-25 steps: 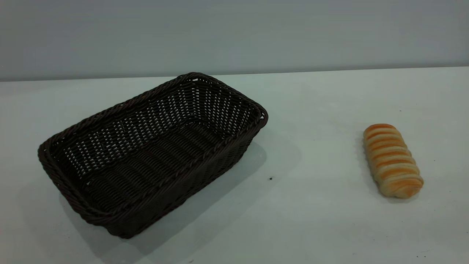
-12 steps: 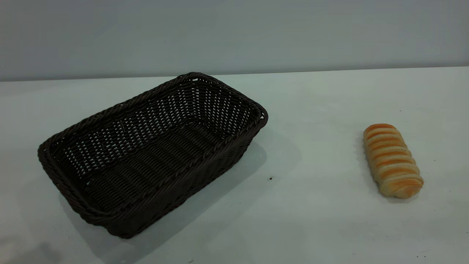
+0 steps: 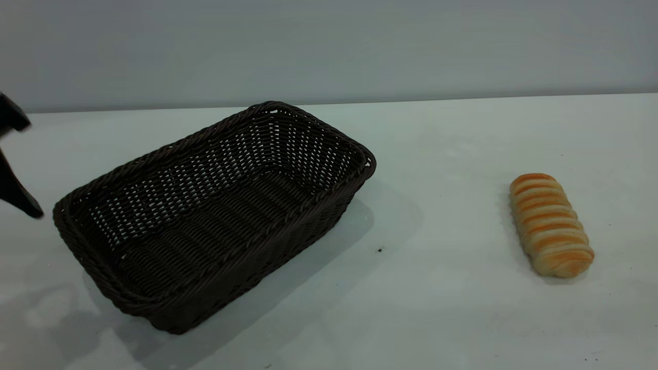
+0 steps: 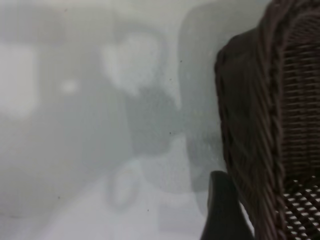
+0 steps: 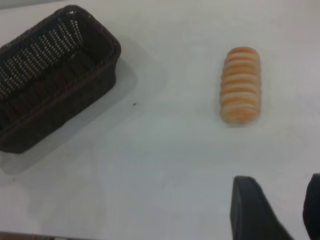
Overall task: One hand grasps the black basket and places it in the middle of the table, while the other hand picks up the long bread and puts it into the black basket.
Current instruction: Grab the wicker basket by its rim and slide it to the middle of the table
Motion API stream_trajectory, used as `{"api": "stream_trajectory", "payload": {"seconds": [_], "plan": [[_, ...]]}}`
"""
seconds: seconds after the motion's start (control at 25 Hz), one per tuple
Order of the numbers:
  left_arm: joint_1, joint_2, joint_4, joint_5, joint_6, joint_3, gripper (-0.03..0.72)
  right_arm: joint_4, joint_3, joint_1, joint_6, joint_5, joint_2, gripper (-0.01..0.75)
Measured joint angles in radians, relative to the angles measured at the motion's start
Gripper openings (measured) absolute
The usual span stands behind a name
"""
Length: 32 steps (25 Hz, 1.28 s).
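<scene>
Only two dark fingertips of the left gripper [image 3: 15, 164] show, spread apart at the frame edge, just outside the black basket [image 3: 216, 216] and its near end rim. The right gripper [image 5: 280, 210], fingers parted, is cut off too; the long bread [image 3: 551, 225] lies well ahead on open table [image 3: 442, 288].
</scene>
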Motion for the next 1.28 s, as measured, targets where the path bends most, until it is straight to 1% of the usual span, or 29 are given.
{"api": "stream_trajectory", "payload": {"seconds": [0.12,0.24,0.36,0.56,0.8,1.08,1.28], "plan": [[-0.007,0.043,-0.012,-0.033,0.001,0.000,0.525,0.000,0.000,0.000,-0.007,0.011,0.000,0.243],[-0.042,0.070,-0.017,-0.092,-0.003,-0.001,0.525,0.000,0.000,0.000,-0.010,0.015,0.000,0.243],[-0.071,0.096,-0.023,-0.122,-0.020,-0.003,0.525,0.001,0.000,0.000,-0.012,0.022,0.000,0.243],[-0.071,0.132,-0.024,-0.125,-0.030,-0.003,0.525,0.003,0.000,0.000,-0.015,0.033,0.000,0.243],[-0.071,0.139,-0.024,-0.175,-0.032,-0.003,0.525,0.008,0.000,0.000,-0.017,0.033,0.000,0.243],[-0.071,0.187,-0.024,-0.187,-0.046,-0.004,0.525,0.015,0.000,0.000,-0.017,0.033,0.000,0.243],[-0.071,0.224,-0.024,-0.226,-0.048,-0.009,0.524,0.017,0.000,0.000,-0.018,0.033,0.000,0.243]]}}
